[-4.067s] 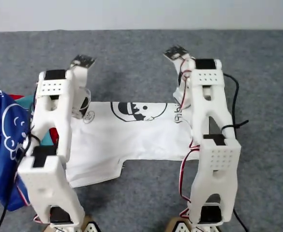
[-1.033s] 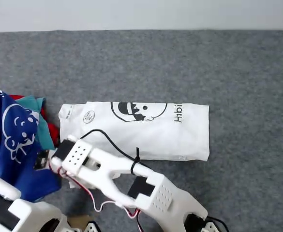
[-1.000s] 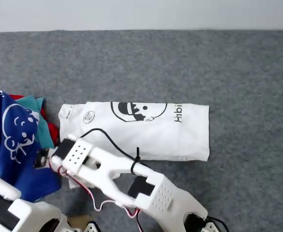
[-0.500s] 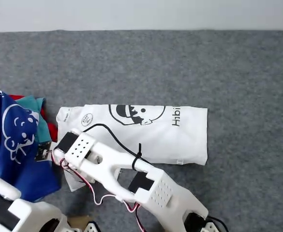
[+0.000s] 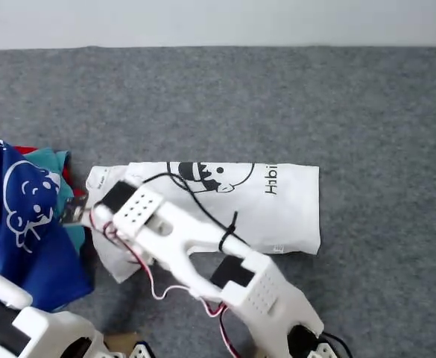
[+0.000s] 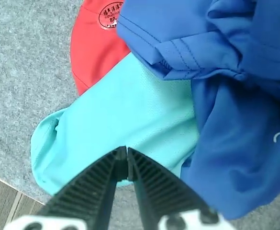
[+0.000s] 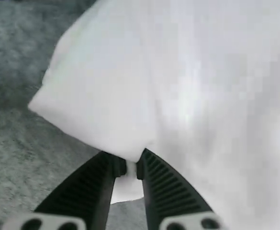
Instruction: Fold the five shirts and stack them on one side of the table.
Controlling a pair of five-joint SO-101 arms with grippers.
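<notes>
A white shirt (image 5: pixel 277 201) with a black print lies partly folded mid-table. My right gripper (image 5: pixel 80 211) is at the shirt's left end, its arm stretched across the near edge of the cloth. In the right wrist view the right gripper (image 7: pixel 126 167) is shut on a fold of the white shirt (image 7: pixel 178 96). My left gripper (image 6: pixel 127 153) is shut with nothing in it, hovering over a teal shirt (image 6: pixel 130 110) in the pile at the left. A blue shirt (image 6: pixel 235 96) and a red shirt (image 6: pixel 94 43) lie in that pile too.
The pile at the table's left edge shows the blue shirt (image 5: pixel 16 216) on top, with the teal shirt (image 5: pixel 59 165) and red cloth (image 5: pixel 25 151) peeking out. The left arm's base (image 5: pixel 16 324) is at the near left corner. Grey carpet (image 5: pixel 352 104) stretches to the far and right sides.
Both arms earlier reached over the spread shirt; since then the left pulled back. In the last second my right gripper closed on the shirt's near-left corner.
</notes>
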